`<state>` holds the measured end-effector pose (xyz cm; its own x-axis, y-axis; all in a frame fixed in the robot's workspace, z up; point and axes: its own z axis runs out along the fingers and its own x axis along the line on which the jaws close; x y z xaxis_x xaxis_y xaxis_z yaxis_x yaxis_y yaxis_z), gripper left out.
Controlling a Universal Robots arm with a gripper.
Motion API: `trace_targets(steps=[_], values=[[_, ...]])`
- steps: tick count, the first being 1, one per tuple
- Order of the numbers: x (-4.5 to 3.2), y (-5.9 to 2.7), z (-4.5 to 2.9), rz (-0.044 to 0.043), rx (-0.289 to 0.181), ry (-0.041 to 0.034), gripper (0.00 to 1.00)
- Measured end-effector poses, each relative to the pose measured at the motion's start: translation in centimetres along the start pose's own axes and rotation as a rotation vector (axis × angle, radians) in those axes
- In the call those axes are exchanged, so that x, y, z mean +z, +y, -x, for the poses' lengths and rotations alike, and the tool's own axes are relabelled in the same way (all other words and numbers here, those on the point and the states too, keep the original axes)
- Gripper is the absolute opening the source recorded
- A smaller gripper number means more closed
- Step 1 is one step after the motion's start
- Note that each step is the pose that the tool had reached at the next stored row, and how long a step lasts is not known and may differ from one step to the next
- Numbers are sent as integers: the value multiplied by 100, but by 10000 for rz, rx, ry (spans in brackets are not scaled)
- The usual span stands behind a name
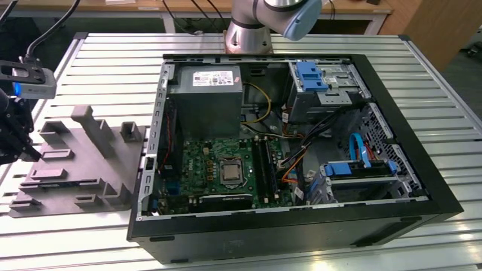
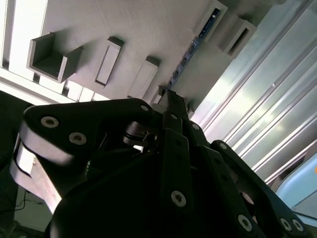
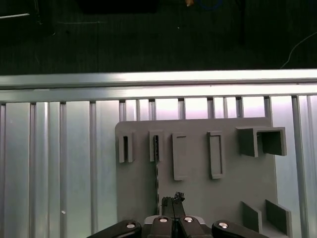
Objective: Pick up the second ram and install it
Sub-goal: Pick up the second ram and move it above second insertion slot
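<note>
The second ram (image 3: 156, 171) is a thin dark stick standing on edge in a groove of the grey fixture plate (image 3: 233, 183). It also shows in the second wrist view as a dark strip (image 2: 190, 49) and in the exterior view as a dark strip (image 1: 60, 182). In the exterior view my gripper (image 1: 29, 151) hangs over the plate's edge on that view's left. Its black fingers meet at the tips, shut with nothing between them, in both wrist views (image 3: 172, 199) (image 2: 171, 96). The tips hover just beside the near end of the stick, apart from it.
The open computer case (image 1: 150, 169) lies right of the fixture plate in the exterior view. Inside are the green motherboard (image 1: 203, 164) with long black slots (image 1: 263, 161), a grey power supply (image 1: 205, 96) and blue drive brackets (image 1: 310, 76). Raised grey blocks (image 1: 90, 127) stand on the plate. The ribbed metal table (image 1: 421, 62) ends near the gripper.
</note>
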<state>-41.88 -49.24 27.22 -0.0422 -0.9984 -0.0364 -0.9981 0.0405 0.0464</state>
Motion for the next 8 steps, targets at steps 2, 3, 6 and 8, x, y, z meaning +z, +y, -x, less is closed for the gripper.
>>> trace_targets(steps=[2,3,6,8], values=[[23,-2,-1,5,-141,6,10],[32,-3,-2,6,-218,4,10],[54,-5,-2,6,-405,-8,10],[67,-6,-3,2,-508,-22,10]])
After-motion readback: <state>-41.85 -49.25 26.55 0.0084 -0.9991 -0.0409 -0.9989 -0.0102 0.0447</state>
